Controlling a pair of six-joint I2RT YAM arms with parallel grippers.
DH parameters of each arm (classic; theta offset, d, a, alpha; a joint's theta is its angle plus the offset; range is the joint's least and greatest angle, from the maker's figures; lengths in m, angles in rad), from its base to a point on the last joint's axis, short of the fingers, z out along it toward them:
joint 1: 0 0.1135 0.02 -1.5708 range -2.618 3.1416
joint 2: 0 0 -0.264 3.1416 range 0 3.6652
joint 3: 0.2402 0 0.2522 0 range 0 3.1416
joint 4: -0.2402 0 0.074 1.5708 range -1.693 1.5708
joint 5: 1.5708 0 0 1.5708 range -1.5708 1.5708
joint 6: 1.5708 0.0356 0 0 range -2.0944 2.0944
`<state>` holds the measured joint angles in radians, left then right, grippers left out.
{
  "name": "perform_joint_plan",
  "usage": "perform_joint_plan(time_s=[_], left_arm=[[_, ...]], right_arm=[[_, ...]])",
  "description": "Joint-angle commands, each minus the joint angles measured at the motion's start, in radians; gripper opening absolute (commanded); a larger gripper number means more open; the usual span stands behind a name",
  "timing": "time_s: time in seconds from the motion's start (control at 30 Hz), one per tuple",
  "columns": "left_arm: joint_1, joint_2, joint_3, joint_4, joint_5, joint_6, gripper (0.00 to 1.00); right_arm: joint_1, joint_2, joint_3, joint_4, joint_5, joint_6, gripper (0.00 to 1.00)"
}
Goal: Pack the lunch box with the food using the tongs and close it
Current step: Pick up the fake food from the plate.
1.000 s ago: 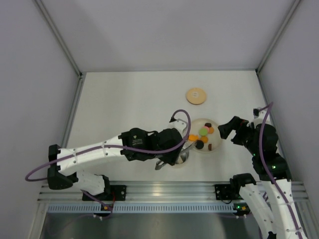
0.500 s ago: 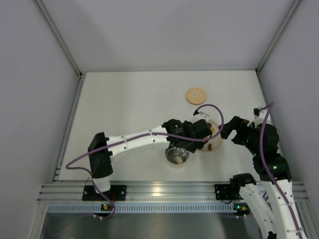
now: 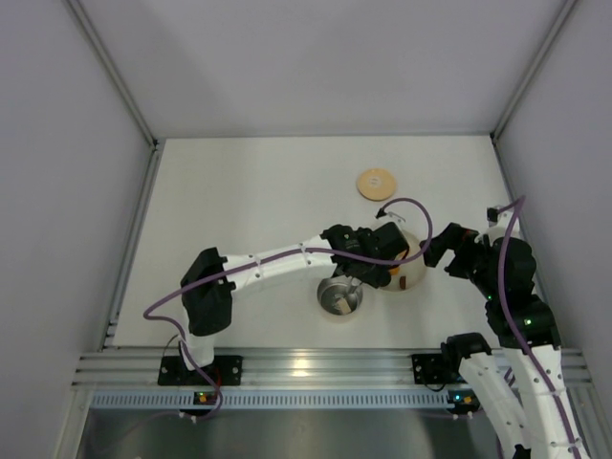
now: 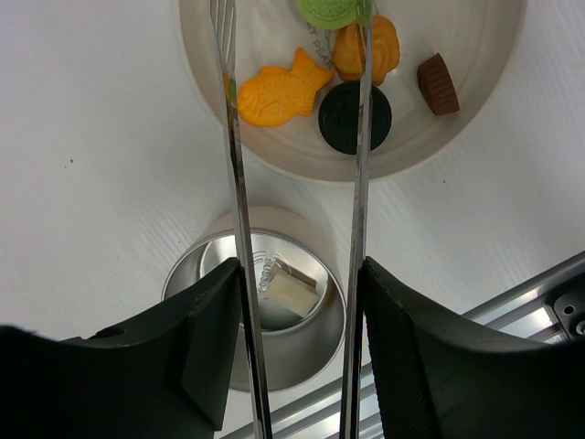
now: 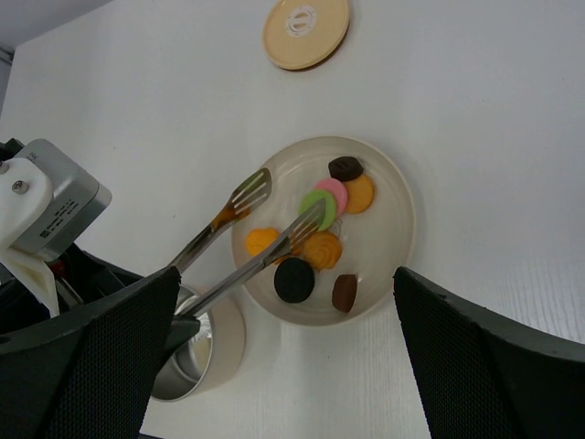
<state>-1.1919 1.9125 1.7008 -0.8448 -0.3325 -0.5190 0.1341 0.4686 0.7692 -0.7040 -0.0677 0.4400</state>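
My left gripper is part open, with the tongs between its fingers. Their two arms stand spread over the cream plate with nothing between the tips. One tip hovers by the orange fish-shaped piece, the other over the green piece. Also on the plate lie a black round piece, an orange swirl and a brown bit. The steel lunch box stands below the plate and holds one pale piece. My right gripper is open, right of the plate.
The tan wooden lid lies flat on the table behind the plate. A pink piece and a dark brown bit sit at the plate's far side. Grey walls enclose the table; a metal rail runs along the near edge.
My left arm has swung right, carrying the tongs from above the lunch box to over the plate. The tongs' arms have spread wider. The right arm has stayed put.
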Motion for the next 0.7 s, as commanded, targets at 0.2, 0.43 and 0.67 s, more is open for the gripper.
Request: perform_joint_plan(time_s=[0.2, 0.43, 0.67], left_arm=[[0.012, 0.013, 0.042, 0.082, 0.035, 0.027, 0.58], [0.023, 0.031, 0.039, 0.09, 0.047, 0.024, 0.58], [0.028, 0.033, 0.026, 0.118, 0.076, 0.033, 0.54]], right_arm=[[-0.013, 0.007, 0.053, -0.022, 0.011, -0.014, 0.99], [-0.013, 0.008, 0.053, -0.026, 0.017, -0.021, 0.99], [-0.011, 0.005, 0.048, -0.026, 0.023, -0.023, 0.99]])
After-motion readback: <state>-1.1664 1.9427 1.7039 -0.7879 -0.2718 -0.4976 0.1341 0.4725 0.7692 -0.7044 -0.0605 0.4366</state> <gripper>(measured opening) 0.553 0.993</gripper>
